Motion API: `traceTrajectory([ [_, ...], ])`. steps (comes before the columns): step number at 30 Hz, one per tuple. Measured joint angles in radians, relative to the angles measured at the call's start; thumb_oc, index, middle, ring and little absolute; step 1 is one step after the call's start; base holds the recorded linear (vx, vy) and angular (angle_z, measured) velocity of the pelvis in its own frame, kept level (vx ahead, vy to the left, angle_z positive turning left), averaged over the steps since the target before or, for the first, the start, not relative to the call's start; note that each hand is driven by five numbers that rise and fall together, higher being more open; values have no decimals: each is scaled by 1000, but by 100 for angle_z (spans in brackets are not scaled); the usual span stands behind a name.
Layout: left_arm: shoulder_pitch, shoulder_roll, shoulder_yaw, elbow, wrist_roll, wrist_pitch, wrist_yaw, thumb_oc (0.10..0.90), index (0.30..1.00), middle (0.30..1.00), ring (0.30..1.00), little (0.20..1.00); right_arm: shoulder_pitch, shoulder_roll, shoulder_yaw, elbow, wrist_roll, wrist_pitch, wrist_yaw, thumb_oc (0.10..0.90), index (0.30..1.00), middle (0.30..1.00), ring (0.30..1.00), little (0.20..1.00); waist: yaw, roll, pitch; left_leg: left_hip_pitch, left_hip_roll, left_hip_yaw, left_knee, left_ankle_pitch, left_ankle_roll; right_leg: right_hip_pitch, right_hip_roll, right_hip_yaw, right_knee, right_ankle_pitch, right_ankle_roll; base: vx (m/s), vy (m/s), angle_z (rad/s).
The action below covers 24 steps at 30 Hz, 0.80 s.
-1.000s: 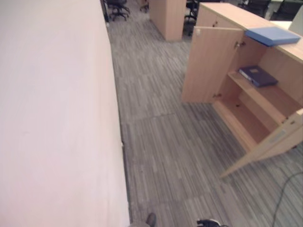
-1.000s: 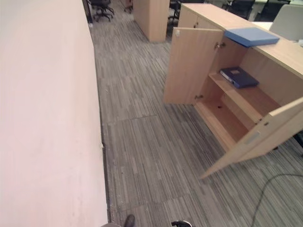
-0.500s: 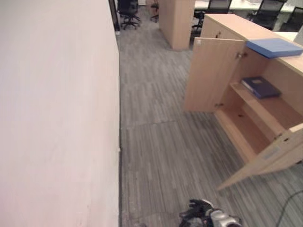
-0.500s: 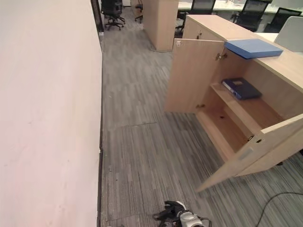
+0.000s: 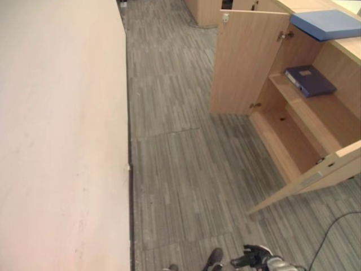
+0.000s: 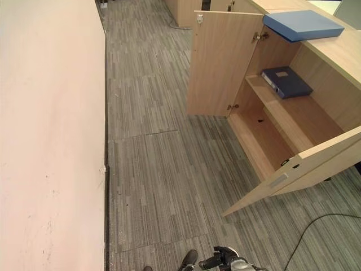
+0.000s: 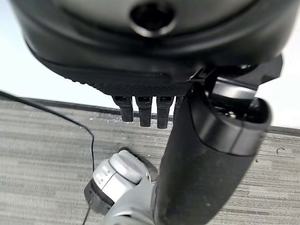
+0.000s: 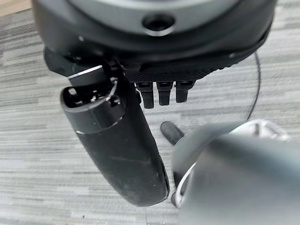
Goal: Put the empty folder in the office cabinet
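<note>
We are standing on a grey striped carpet (image 6: 152, 169), with a pale wall (image 6: 51, 141) running along our left and the office cabinet (image 6: 293, 113) off to our right. Its two doors (image 6: 217, 62) are hanging wide, the nearer one (image 6: 299, 169) jutting out over the floor. The light blue folder (image 6: 302, 23) is lying flat on the cabinet's top surface (image 6: 338, 51), its corner overhanging the opening, and a dark blue binder (image 6: 286, 82) is sitting on the middle shelf (image 6: 304, 116). We are holding nothing yet. Our left robot hand (image 7: 140, 110) is hanging over the carpet with fingers straight and relaxed, and our right robot hand (image 8: 161, 93) is doing the same. A dark hand at the bottom of the head view (image 6: 223, 261) is probably our right, though it is too cut off to be sure. We are judging the risks ahead: stepping closer, we may clip the jutting door and swing it shut, and grabbing the overhanging folder carelessly may tip it off the edge.
</note>
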Motion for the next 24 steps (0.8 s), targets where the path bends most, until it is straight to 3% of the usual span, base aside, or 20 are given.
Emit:
traceTrajectory([
  [4,-14,-2,6,3,0,-1,-1,800,900,900,900,900,19,8,19,2,0,5,1,800,900,900,900,900,10,0,4,-48,-34,1,152,-10,-23,73,2,-12,-88,38,-20,149,-68,15],
  [6,-9,-3,6,9,0,-3,-2,800,900,900,900,900,26,16,23,3,0,13,2,800,900,900,900,900,30,2,7,-69,-52,1,271,-22,-41,140,12,-8,-142,39,-2,96,-61,2],
  [8,-5,-5,6,10,0,-5,-3,800,900,900,900,900,23,27,25,-5,0,5,3,800,900,900,900,900,54,4,8,-142,-72,-2,470,-12,-95,174,24,-1,-175,27,-5,133,-68,4],
  [10,-6,-9,15,13,0,-3,-3,800,900,900,900,900,16,27,18,1,0,3,8,800,900,900,900,900,60,-1,20,-272,-89,6,706,61,-205,197,22,2,-186,21,-32,59,13,11],
  [11,-1,-14,15,18,0,1,-4,800,900,900,900,900,17,26,19,3,0,5,7,800,900,900,900,900,68,-8,27,-300,-83,36,761,74,-198,211,23,-1,-193,23,-36,92,55,-2],
  [13,20,-26,16,30,0,7,-3,800,900,900,900,900,22,20,17,4,0,4,5,800,900,900,900,900,61,-9,31,-344,-85,62,744,69,-168,235,18,2,-199,20,-52,249,57,1],
  [14,24,-35,16,39,1,10,-4,800,900,900,900,900,16,14,10,13,0,6,5,800,900,900,900,900,55,-24,41,-375,-81,115,622,76,-114,241,2,10,-206,5,-37,240,40,13],
  [15,19,-35,16,39,1,12,-4,800,900,900,900,900,16,14,3,17,0,6,5,800,900,900,900,900,54,-30,45,-373,-78,124,577,76,-104,243,0,20,-207,6,-33,317,78,-17],
  [16,16,-38,23,39,1,24,-4,800,900,900,900,900,27,6,-7,27,-1,13,5,800,900,900,900,900,76,-43,69,-353,-40,128,244,144,-72,268,3,50,-221,18,-24,301,64,-37],
  [17,26,-36,24,38,1,27,-4,800,900,900,900,900,32,8,-9,40,-1,12,5,800,900,900,900,900,80,-37,67,-346,-14,120,162,186,-93,278,15,51,-233,17,0,427,198,-47],
  [18,31,-31,33,43,1,28,-1,800,900,900,900,900,33,9,-15,49,-1,10,1,800,900,900,900,900,74,-31,70,-331,50,98,-5,255,-110,304,40,50,-245,1,-13,271,139,-22],
  [19,28,-29,38,47,0,26,2,800,900,900,900,900,52,7,-24,56,-1,8,-3,800,900,900,900,900,72,-23,73,-342,80,91,-37,288,-118,319,45,51,-234,15,-16,216,180,-21],
  [20,25,-30,45,50,-1,24,1,800,900,900,900,900,62,0,-29,64,-1,7,-4,800,900,900,900,900,82,-21,71,-348,112,87,-72,317,-122,321,45,65,-233,-13,-19,185,102,-22],
  [21,25,-30,45,50,-1,23,1,800,900,900,900,900,63,0,-32,86,-1,9,-5,800,900,900,900,900,84,-23,69,-347,135,95,-112,325,-115,328,44,76,-226,-26,-13,274,194,-27],
  [22,21,-31,47,49,0,25,2,800,900,900,900,900,79,-2,-50,98,0,15,-14,800,900,900,900,900,79,-28,71,-340,152,93,-106,328,-119,360,37,97,-226,-29,18,296,219,-42],
  [24,39,-38,47,46,0,24,-2,800,900,900,900,900,101,-12,-64,96,-1,14,-19,800,900,900,900,900,89,-21,59,-300,144,84,-101,334,-123,403,14,129,-238,-28,66,264,204,-60],
])
